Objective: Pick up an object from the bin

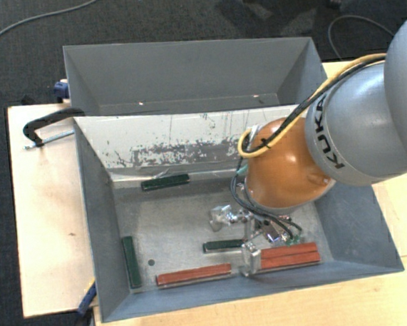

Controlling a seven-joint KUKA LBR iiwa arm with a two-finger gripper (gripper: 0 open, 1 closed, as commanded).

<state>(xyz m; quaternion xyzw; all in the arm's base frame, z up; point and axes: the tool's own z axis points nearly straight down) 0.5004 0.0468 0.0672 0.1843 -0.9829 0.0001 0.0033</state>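
My gripper [238,238] is low over the front middle of the bin floor, with its fingers spread apart, so it is open. One metal fingertip [223,216] is toward the back. The other sits at the front, between the two red bars. A short dark green bar [220,246] lies flat on the floor, its right end reaching in between the fingers. A long red-brown bar [193,274] lies along the front wall to the left of the front finger. A second red bar [290,256] lies to the right of it, partly under the wrist.
Another dark green bar [165,182] lies at the foot of the back wall. A third dark green bar [131,262] lies along the left wall. A small dark speck [151,262] is on the floor beside it. The arm's orange cover hangs over the bin's right half.
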